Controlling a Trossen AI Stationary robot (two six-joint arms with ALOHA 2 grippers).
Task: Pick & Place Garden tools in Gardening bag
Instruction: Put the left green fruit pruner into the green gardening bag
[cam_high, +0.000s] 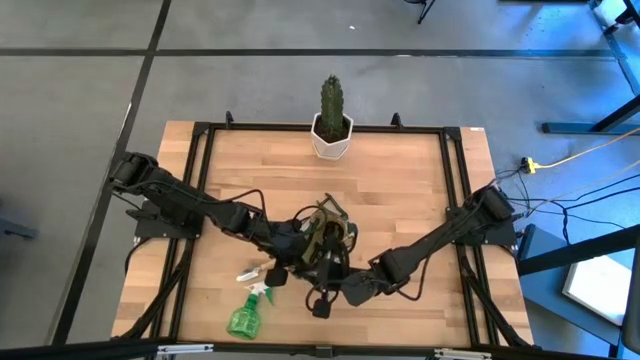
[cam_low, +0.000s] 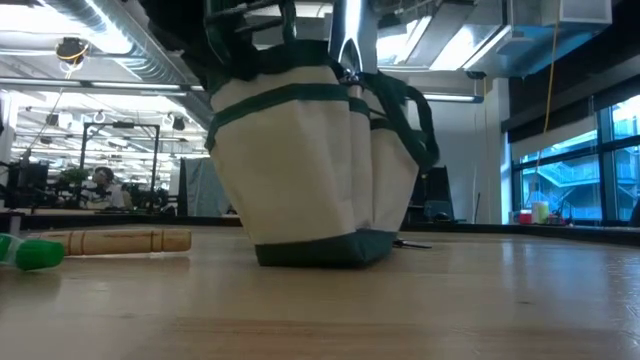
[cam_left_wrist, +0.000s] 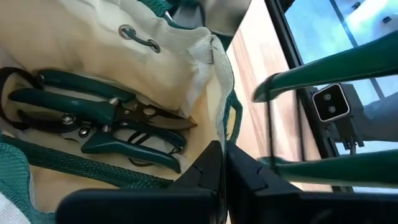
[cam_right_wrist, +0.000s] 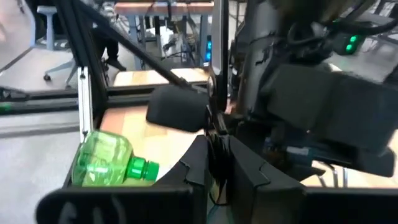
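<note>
at bag (cam_left_wrist: 205, 68) rim, left fingers (cam_left_wrist: 205, 171) pinched (shears (cam_left_wrist: 99, 118) inside)

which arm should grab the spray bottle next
Probably the right. The spray bottle lies on its side at the table's front edge, left of the bag, in view of the right gripper. The left gripper is on the bag's rim.

Gardening bag (cam_high: 325, 238) standing upright near tabletop (cam_high: 400, 190) centre, toward front edge. Pruning shears (cam_left_wrist: 99, 115) lying inside bag. Spray bottle (cam_high: 246, 312) lying on its side at front edge, left of bag. Wooden-handled tool (cam_low: 115, 241) lying flat left of bag, between bag and bottle. Potted cactus (cam_high: 332, 120) at rear edge, well behind bag
</note>
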